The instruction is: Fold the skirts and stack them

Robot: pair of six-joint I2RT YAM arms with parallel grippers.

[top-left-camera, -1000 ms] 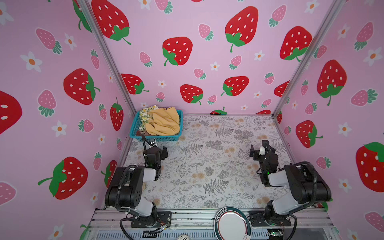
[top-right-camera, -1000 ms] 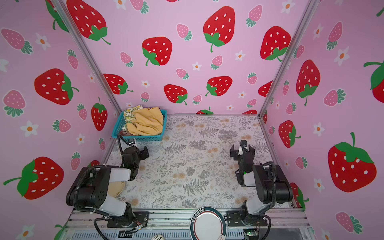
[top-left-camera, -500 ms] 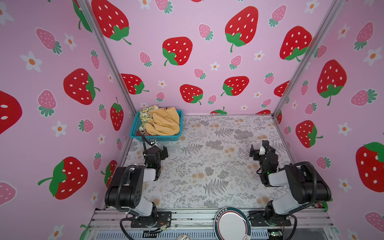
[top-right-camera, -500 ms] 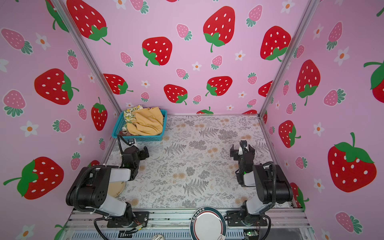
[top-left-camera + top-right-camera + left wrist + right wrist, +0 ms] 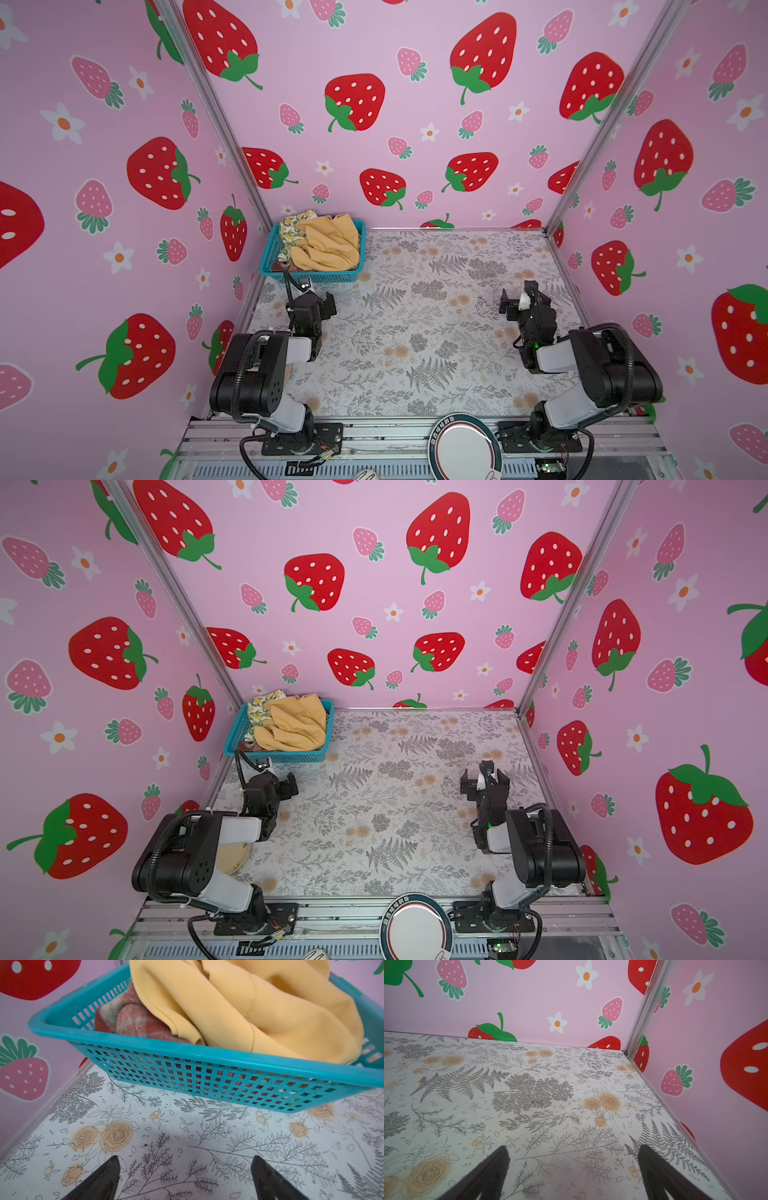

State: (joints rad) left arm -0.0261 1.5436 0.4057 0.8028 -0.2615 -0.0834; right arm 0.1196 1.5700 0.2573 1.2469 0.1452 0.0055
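Observation:
The skirts lie crumpled together in a teal mesh basket [image 5: 316, 276] at the table's far left corner. The mustard-yellow skirt [image 5: 328, 245] [image 5: 295, 725] is on top, and the lemon-print skirt [image 5: 291, 226] shows behind it. In the left wrist view the plaid skirt [image 5: 135, 1020] sits under the mustard skirt [image 5: 249, 1005], behind the basket rim [image 5: 187, 1049]. My left gripper [image 5: 311, 296] [image 5: 186, 1159] hovers open and empty just in front of the basket. My right gripper [image 5: 520, 293] [image 5: 573, 1147] is open and empty over bare table on the right.
The floral table [image 5: 415, 332] is boxed in by pink strawberry walls with metal corner posts [image 5: 641, 1012]. A tan disc [image 5: 232, 856] lies under the left arm's elbow. A round white disc [image 5: 464, 444] sits on the front rail.

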